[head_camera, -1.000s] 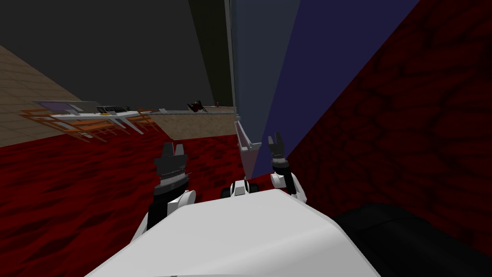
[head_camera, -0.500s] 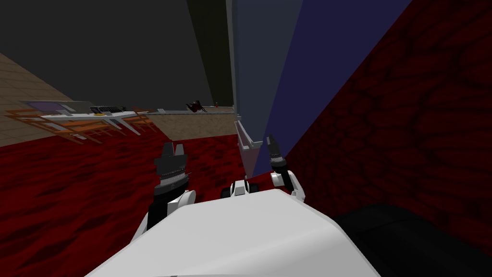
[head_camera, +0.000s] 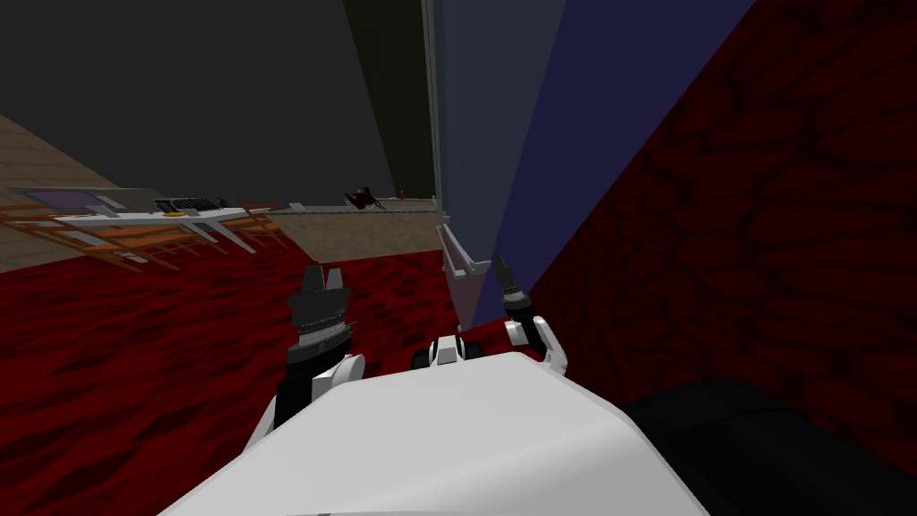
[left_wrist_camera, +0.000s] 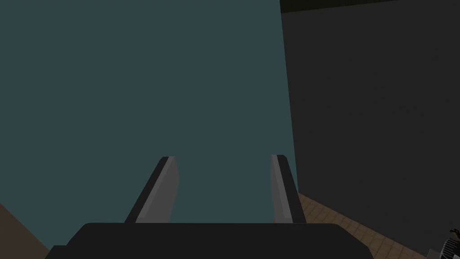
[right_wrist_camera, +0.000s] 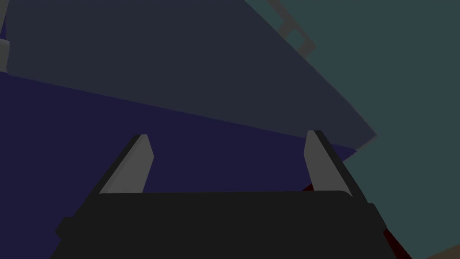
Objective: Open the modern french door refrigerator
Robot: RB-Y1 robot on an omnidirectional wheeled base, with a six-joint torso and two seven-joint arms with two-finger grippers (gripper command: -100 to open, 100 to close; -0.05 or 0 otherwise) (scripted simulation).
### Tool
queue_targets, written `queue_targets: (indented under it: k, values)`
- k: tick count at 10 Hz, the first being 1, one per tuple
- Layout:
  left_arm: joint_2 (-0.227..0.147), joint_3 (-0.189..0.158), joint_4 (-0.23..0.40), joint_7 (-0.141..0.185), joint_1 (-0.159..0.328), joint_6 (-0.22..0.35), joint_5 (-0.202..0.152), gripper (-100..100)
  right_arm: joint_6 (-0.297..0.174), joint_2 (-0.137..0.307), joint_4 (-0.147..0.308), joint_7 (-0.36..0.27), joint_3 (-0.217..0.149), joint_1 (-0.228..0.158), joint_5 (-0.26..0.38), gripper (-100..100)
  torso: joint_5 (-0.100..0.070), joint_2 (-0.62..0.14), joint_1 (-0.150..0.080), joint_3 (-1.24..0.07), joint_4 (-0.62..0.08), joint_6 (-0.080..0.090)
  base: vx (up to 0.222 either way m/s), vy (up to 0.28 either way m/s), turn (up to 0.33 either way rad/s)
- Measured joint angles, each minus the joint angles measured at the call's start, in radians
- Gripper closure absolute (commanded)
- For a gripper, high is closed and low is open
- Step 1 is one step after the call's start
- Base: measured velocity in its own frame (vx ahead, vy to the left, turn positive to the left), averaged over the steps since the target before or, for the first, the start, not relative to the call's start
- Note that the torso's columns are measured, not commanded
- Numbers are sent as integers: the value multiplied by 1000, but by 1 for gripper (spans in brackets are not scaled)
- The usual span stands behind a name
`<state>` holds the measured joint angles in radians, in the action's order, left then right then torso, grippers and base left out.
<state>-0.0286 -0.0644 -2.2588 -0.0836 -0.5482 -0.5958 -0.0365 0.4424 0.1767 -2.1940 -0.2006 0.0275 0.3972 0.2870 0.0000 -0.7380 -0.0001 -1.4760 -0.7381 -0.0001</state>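
Refrigerator: tall grey-blue slab straight ahead on the red floor. Its top is cut off by the frame, a pale grey rail sits low on its near edge, the door seams are not legible, and I cannot tell whether the dark blue face beside it belongs to it. Right gripper: fingers spread, tips just beside the rail, contact indeterminate. Left gripper: fingers spread likewise, well apart from the slab, its wrist view facing a flat teal surface.
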Motion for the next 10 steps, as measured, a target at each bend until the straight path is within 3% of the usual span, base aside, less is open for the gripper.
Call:
queue_targets:
  k: [3, 10]
  values:
    - [0, 0, 0, 0, 0, 0, 0, 0, -21, 9, 40, -81, -1, -33, 72, -100, 0, 0, 1, 0, 0, 0, -29, 54, -36]
    - [0, 0, 0, 0, 0, 0, 0, 0, -39, 22, 114, -265, -11, -70, 203, -100, 0, -1, 1, 0, 0, 0, -28, 43, -38]
